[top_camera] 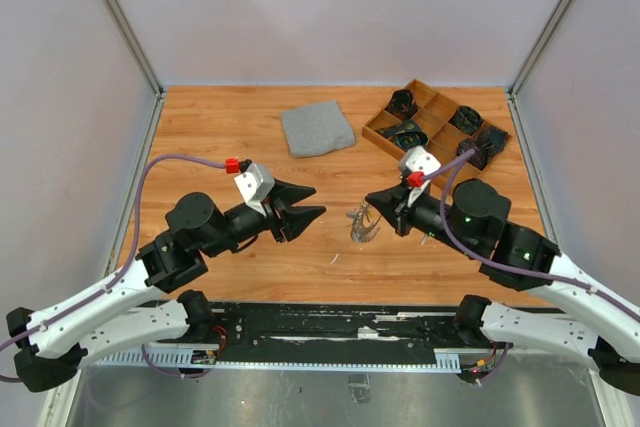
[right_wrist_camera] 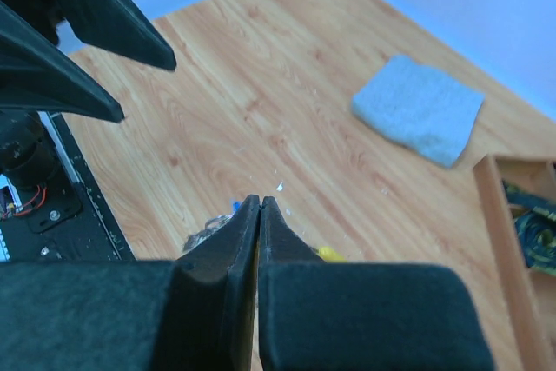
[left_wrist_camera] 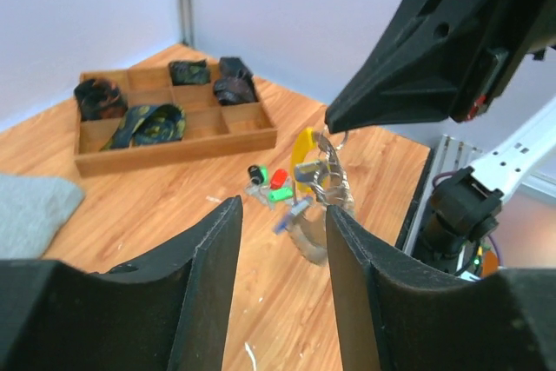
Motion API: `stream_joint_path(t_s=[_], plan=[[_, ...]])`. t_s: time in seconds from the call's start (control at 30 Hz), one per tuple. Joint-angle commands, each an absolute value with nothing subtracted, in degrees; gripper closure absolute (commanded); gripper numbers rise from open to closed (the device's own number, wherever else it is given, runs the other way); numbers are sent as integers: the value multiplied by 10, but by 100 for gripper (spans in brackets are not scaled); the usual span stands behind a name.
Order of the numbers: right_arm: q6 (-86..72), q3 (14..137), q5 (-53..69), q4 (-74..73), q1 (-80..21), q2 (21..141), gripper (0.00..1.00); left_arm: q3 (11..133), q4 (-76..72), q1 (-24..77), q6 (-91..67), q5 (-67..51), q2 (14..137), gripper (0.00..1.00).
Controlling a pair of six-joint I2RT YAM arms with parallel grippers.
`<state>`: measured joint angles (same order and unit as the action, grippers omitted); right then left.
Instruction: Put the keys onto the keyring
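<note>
Centrally over the wooden surface point(top_camera: 230, 127), the keyring point(left_wrist_camera: 330, 182) is pinched at its top by the right claw point(left_wrist_camera: 334, 119), whose jaws are pressed together with no gap seen between them. From that pinch the silvery loop is hung downward, so its long axis is roughly upright and its lower end is well clear of the wood. A yellow key point(left_wrist_camera: 302, 149) is seen against the left side of the loop in the left wrist view; whether it is threaded on cannot be told. The other keys point(left_wrist_camera: 276, 188) are scattered on the surface just behind the hanging loop in that view: a red head and a green head side by side, a dark one beside them, and a blue one nearest the camera, its long axis slanted toward the loop. The left claw point(top_camera: 320, 201) is held released, jaws spread with nothing between them, aimed at the loop from the left and apart from it. A folded grey cloth point(top_camera: 317, 129) is laid at the far middle, and a wooden tray point(left_wrist_camera: 174, 152) with dark bundles is set at the far right.
</note>
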<state>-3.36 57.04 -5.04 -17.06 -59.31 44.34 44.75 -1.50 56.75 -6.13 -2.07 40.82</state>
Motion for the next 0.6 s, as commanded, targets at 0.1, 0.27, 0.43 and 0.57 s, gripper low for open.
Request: stream_joint_path(t_s=[0.1,0.27,0.43,0.57], plan=[[33,648,14,-186,-589,428,100,493,-74,564,-26,-146,441,53],[52,661,43,-182,-589,425,100,513,-88,564,-20,-193,467,59],[35,674,28,-176,-589,428,99,522,-103,565,-34,-225,487,61],[15,681,-9,-176,-589,433,100,508,-136,566,-68,-216,487,52]])
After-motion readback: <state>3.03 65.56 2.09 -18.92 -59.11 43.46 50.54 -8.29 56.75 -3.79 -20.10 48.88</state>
